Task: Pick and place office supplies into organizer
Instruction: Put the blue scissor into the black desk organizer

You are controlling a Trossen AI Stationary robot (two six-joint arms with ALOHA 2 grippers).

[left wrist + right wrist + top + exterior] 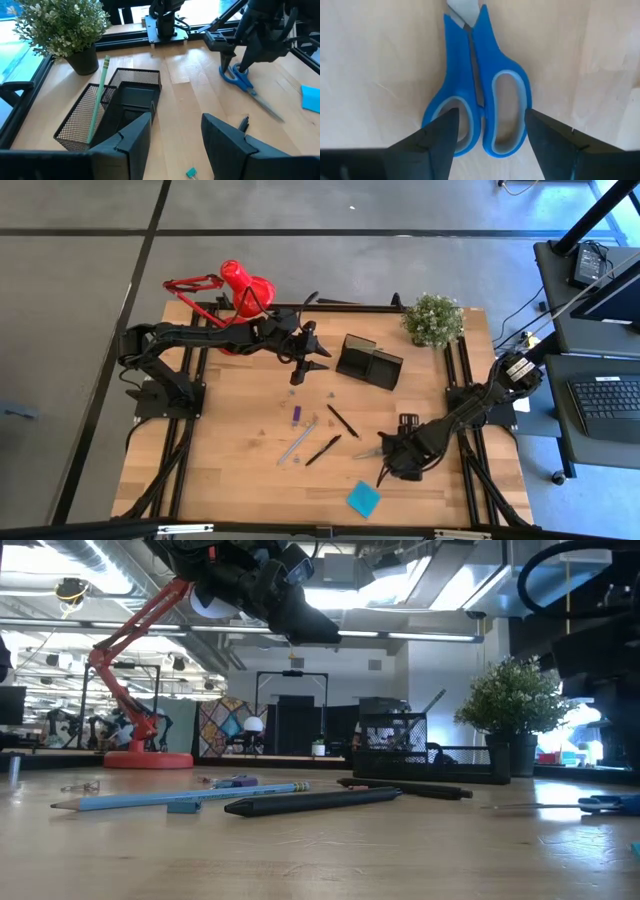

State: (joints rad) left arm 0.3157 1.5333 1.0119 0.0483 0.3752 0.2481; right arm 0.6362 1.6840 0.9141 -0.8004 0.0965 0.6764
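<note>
The right hand is hovering low over the blue-handled scissors, its two fingers spread wide and sitting on either side of the handle loops without pinching them. The scissors are lying flat on the worktop near its right edge, toward the front, with the blades pointing toward the worktop's middle.

The left hand is hanging in the air over the back part of the worktop, just beside the organizer, with its fingers spread and nothing between them. The organizer is sitting near the back edge, next to the potted plant in the back right corner. In the left wrist view a green pencil is standing tilted in one of its mesh compartments.

Around the middle of the worktop two black pens are lying close to each other, with a light pencil and a short purple marker just to their left. Tiny bits are lying scattered near them. The teal sticky-note pad is lying close to the front edge, in front of the scissors. The red desk lamp is standing at the back left corner
</note>
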